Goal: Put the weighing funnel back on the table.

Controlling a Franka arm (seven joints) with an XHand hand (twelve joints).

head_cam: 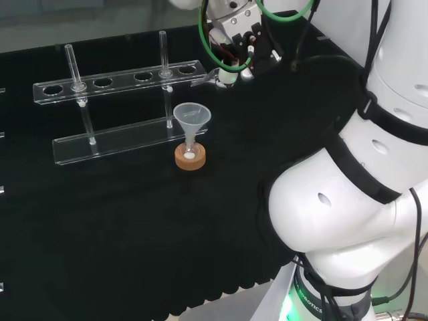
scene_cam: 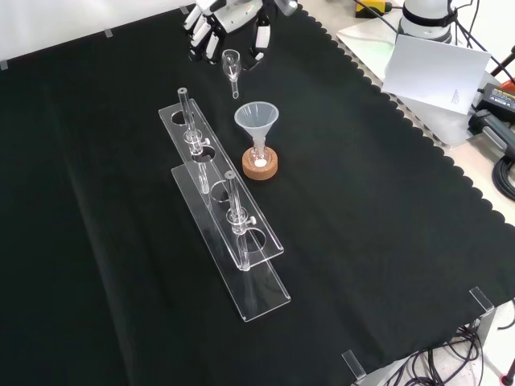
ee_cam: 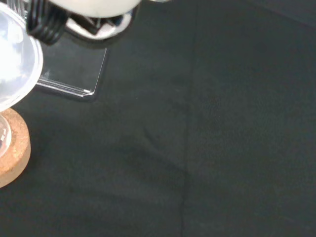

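Observation:
The weighing funnel (scene_cam: 232, 66), a small clear scoop with a short stem, hangs just under my hand (scene_cam: 228, 18) at the top of the front view, its stem pointing toward the big funnel. In the head view my hand (head_cam: 233, 41) is at the far side of the cloth, and the weighing funnel (head_cam: 208, 77) sticks out leftward from a fingertip. The fingers and thumb curl down around it. It does not touch the cloth.
The big funnel (scene_cam: 257, 119) stands in a small flask on a cork ring (scene_cam: 261, 167), close to my hand. A clear rack (scene_cam: 217, 209) with two support posts stands beside it. The wrist view has the big funnel's rim (ee_cam: 15, 64), the cork ring (ee_cam: 12, 148) and the rack's base corner (ee_cam: 74, 74).

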